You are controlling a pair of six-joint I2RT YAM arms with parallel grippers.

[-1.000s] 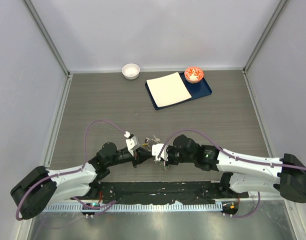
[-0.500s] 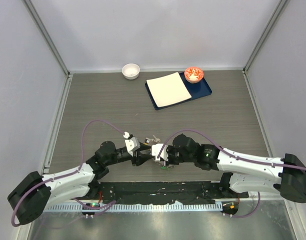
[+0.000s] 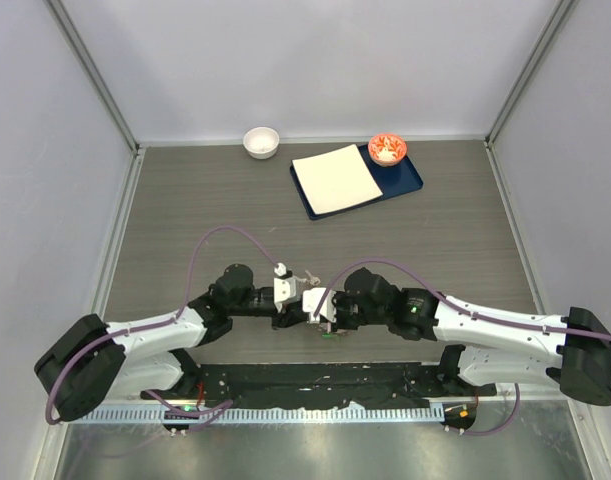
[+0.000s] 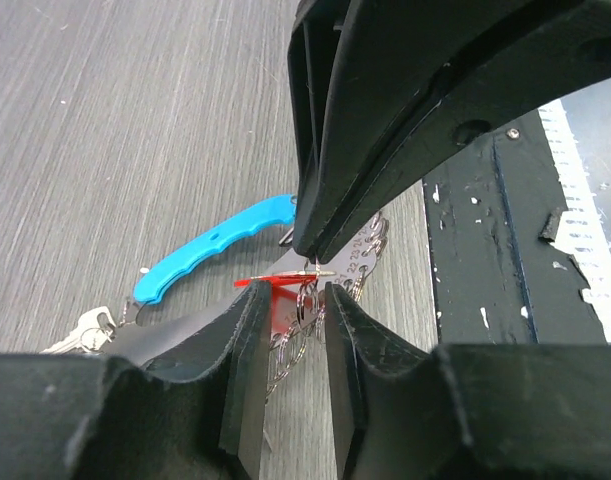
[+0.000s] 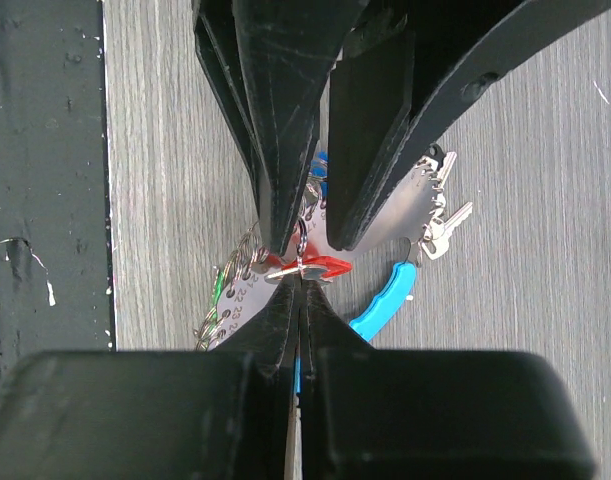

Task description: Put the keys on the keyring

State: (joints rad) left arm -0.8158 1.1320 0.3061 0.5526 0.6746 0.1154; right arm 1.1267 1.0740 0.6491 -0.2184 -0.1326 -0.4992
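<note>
My right gripper (image 5: pixel 300 285) is shut on the red-headed key (image 5: pixel 325 267), held edge-on well above the table; it also shows in the left wrist view (image 4: pixel 270 295). A small split ring (image 5: pixel 302 238) stands on that key, between the fingers of my left gripper (image 4: pixel 290 330), whose jaws stand a narrow gap apart around it. The keyring's light blue crescent (image 4: pixel 220 245) lies on the table just beyond, with silver keys (image 4: pixel 80 330) at one end. A green key (image 5: pixel 217 285) and a numbered metal plate (image 5: pixel 240 300) with small rings lie beside it. From above, both grippers meet (image 3: pixel 303 305).
A white bowl (image 3: pixel 261 141) stands at the back. A blue tray (image 3: pixel 410 182) with a white sheet (image 3: pixel 335 178) and a red bowl (image 3: pixel 387 149) sits at the back right. The black base mat (image 3: pixel 315 378) runs along the near edge.
My left arm has swung right and turned its wrist, bringing its fingers up against the right gripper's tips. The right arm has stayed still.
</note>
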